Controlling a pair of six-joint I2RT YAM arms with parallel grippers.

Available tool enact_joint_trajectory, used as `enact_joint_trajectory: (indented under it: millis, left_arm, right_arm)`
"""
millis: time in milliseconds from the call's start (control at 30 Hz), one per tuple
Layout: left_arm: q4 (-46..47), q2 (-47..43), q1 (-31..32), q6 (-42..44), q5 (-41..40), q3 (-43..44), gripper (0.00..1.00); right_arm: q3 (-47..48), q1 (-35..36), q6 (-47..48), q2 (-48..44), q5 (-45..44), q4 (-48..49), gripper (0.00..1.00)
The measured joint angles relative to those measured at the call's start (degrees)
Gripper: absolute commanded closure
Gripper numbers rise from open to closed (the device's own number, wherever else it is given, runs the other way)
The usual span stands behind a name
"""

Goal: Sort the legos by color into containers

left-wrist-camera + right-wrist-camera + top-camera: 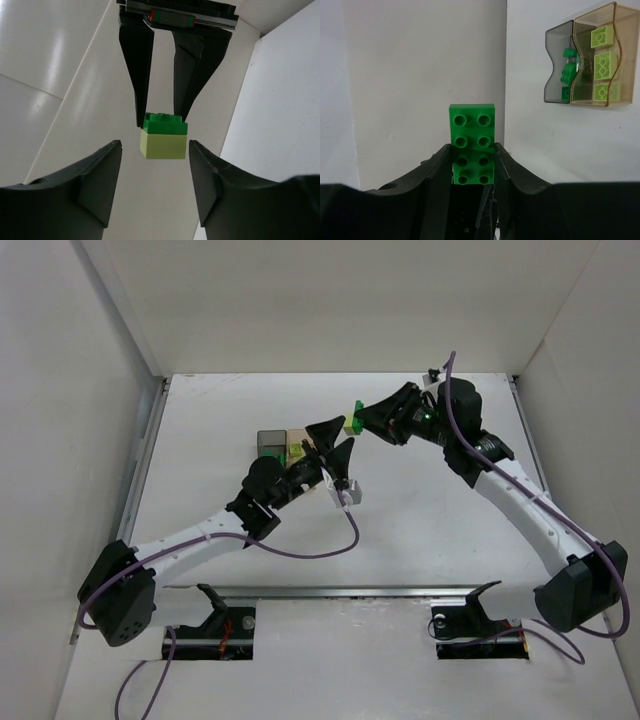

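Note:
My right gripper (362, 420) is shut on a dark green lego (472, 142) and holds it above the table. A pale yellow-green lego (163, 146) is stuck to the far side of the green one (165, 124); the right wrist view hides it. My left gripper (337, 443) is open and empty, its fingers (102, 175) on either side of and just short of the pale lego. The smoky grey container (559, 60) holds green legos, and the adjoining amber container (615, 30) holds three pale ones. Both containers (270, 441) sit just left of the left gripper.
White walls (80, 390) enclose the table on the left, back and right. A purple cable (330, 550) loops from the left arm over the table. A metal rail (330, 591) runs along the near edge.

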State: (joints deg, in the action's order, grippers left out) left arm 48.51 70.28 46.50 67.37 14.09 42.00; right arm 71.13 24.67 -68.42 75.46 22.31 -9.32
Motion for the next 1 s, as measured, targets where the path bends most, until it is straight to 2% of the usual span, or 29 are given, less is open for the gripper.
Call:
enact_joint_trajectory:
  millis: [67, 200, 233, 333, 367, 400, 700, 1000]
  left_arm:
    - [0.2, 0.1, 0.0, 0.1, 0.0, 0.0, 0.62]
    - [0.1, 0.5, 0.0, -0.3, -0.2, 0.0, 0.68]
    - [0.0, 0.6, 0.0, -0.3, -0.3, 0.0, 0.74]
    - [0.0, 0.6, 0.0, -0.3, -0.5, 0.0, 0.85]
    - [0.0, 0.6, 0.0, -0.3, -0.6, 0.0, 0.96]
    - [-0.1, 0.6, 0.0, -0.3, -0.7, 0.0, 1.00]
    - [-4.9, 0.3, 0.3, -2.1, -6.3, 0.8, 1.00]
    - [-21.6, -5.9, -5.0, -7.4, -17.3, -0.7, 1.00]
  right_arm:
    - [0.0, 0.7, 0.0, 0.2, 0.0, 0.0, 1.00]
    - [0.0, 1.1, -0.3, 0.4, -0.3, 0.9, 1.00]
    - [0.0, 1.2, -0.2, 0.5, -0.6, 1.0, 1.00]
    - [0.0, 1.3, -0.2, 0.6, -1.0, 1.2, 1.00]
    - [0.0, 1.3, -0.2, 0.7, -1.0, 1.3, 1.00]
    - [0.0, 1.3, -0.2, 0.7, -1.0, 1.4, 1.00]
    - [-0.7, 0.4, 0.7, 2.1, -0.8, 2.0, 1.00]
    - [-0.8, -2.3, 3.6, 3.0, 0.1, 2.2, 1.00]
